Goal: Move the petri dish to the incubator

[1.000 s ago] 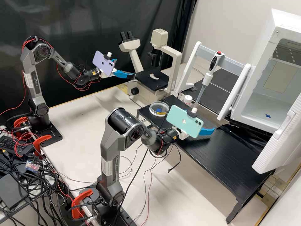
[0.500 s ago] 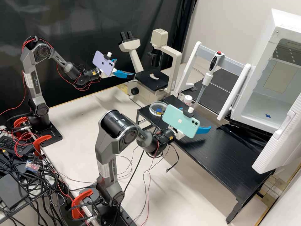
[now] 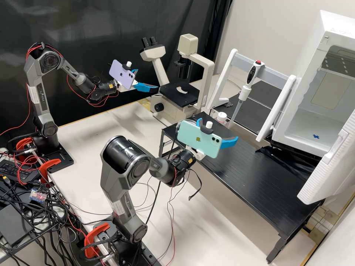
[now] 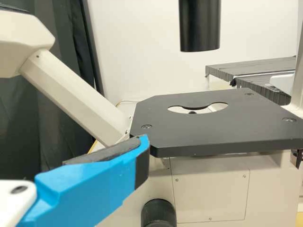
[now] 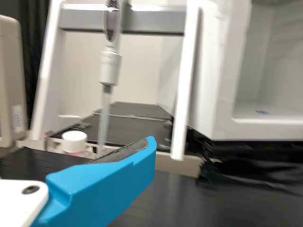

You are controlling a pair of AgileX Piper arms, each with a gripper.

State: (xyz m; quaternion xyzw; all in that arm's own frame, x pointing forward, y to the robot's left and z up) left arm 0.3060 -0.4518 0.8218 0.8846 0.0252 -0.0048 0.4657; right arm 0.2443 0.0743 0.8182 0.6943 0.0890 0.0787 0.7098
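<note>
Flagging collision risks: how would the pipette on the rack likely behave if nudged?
The pipette would probably swing or come off rather than roll, as it hangs tip-down at the grey crossbar. Its handle looks hard and stiff; the slim, clear lower end may be the part that bends or knocks loose.

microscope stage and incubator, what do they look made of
The microscope stage looks like metal with a matte black coating: a thick, crisp-edged plate with screws set in it.
The incubator looks like moulded white plastic or foam with a satin finish, judging by its rounded edges and ribbed door, though painted metal is possible.
</note>
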